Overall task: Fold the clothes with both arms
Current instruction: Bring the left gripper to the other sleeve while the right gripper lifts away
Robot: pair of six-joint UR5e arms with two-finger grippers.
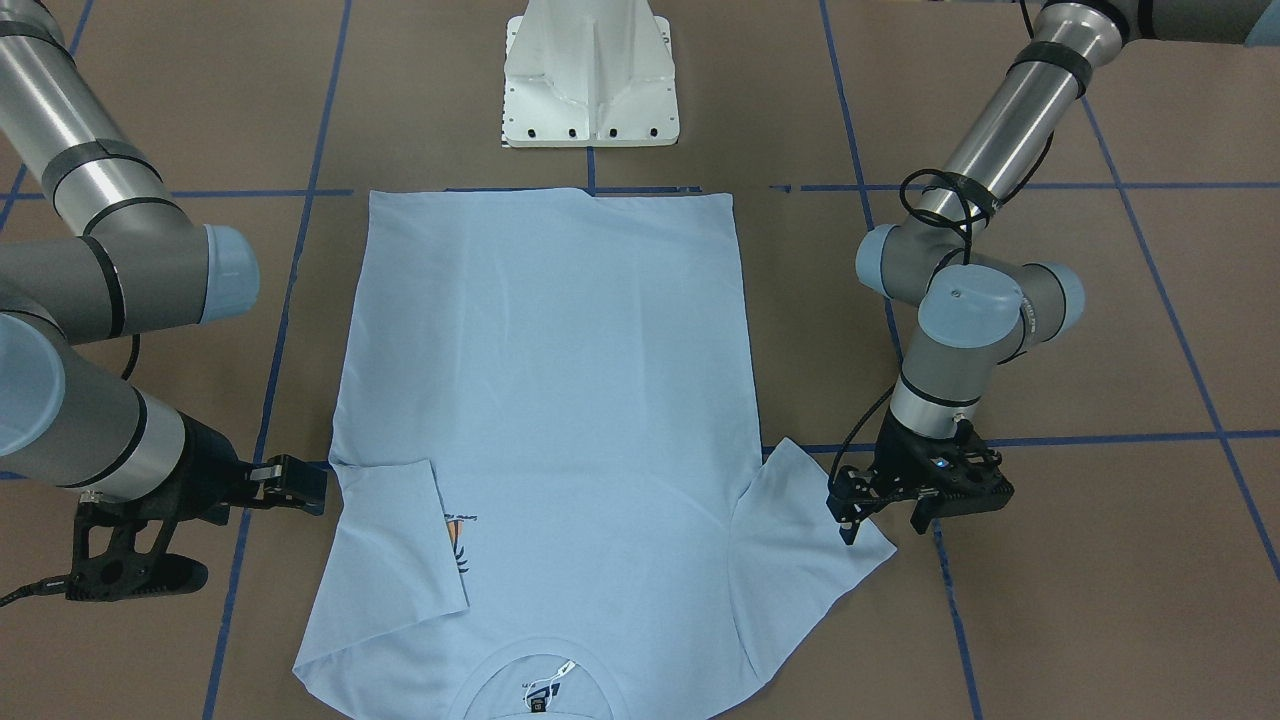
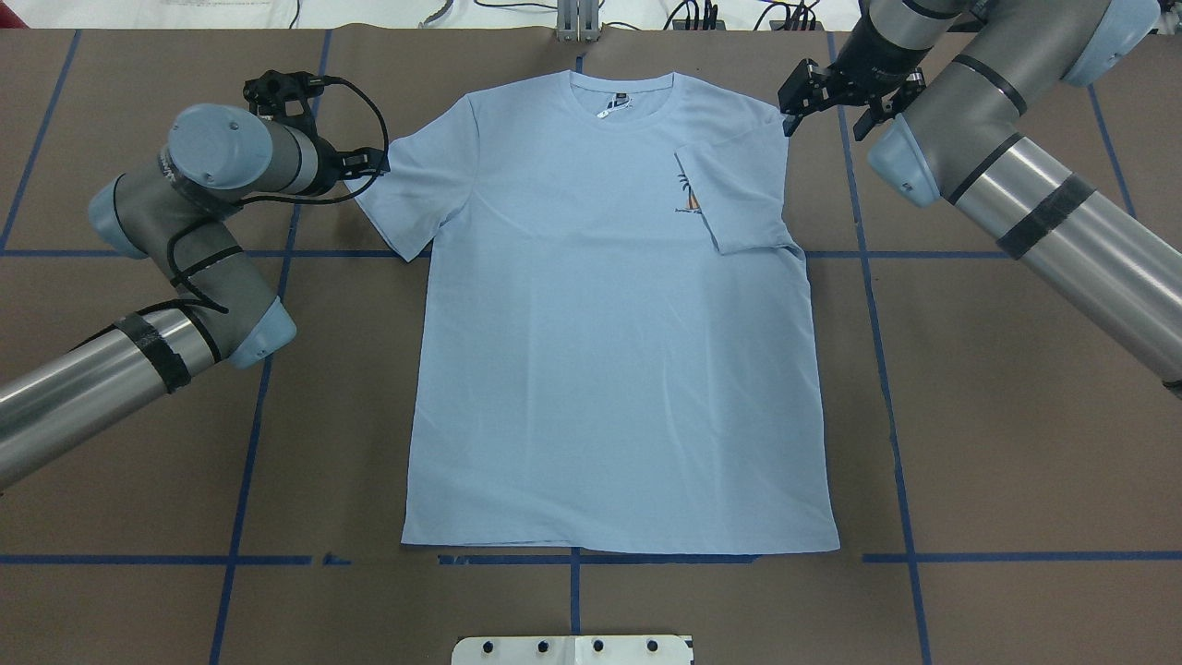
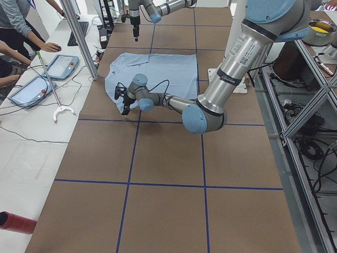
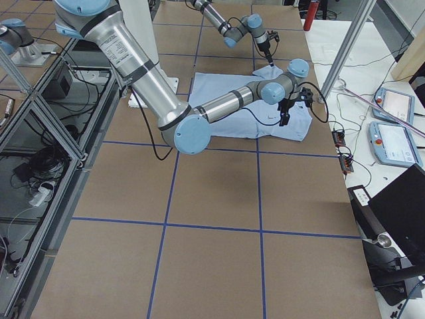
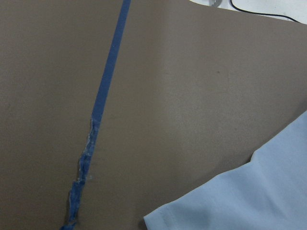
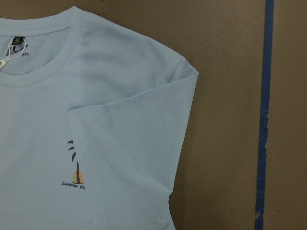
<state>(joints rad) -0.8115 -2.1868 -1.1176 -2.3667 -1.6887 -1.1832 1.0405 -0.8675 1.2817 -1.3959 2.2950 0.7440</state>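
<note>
A light blue T-shirt [image 2: 600, 351] lies flat on the brown table, collar [image 2: 621, 97] toward the far edge, in the overhead view. Its sleeve on my right side [image 2: 739, 194] is folded in over the chest and partly covers the palm-tree print [image 6: 75, 167]. The other sleeve [image 2: 406, 199] is spread out flat. My left gripper [image 2: 369, 164] hovers low at that sleeve's outer end [image 1: 860, 560], its fingers apart and holding nothing. My right gripper [image 2: 826, 111] stands open and empty just outside the shirt's shoulder [image 6: 184, 72]. Neither wrist view shows any fingers.
Blue tape lines [image 2: 886, 369] cross the table in a grid. The white pedestal base [image 1: 590, 80] stands at the hem end of the shirt. In the exterior left view, people sit at a side bench with tablet pendants [image 3: 60, 66] beyond the collar end.
</note>
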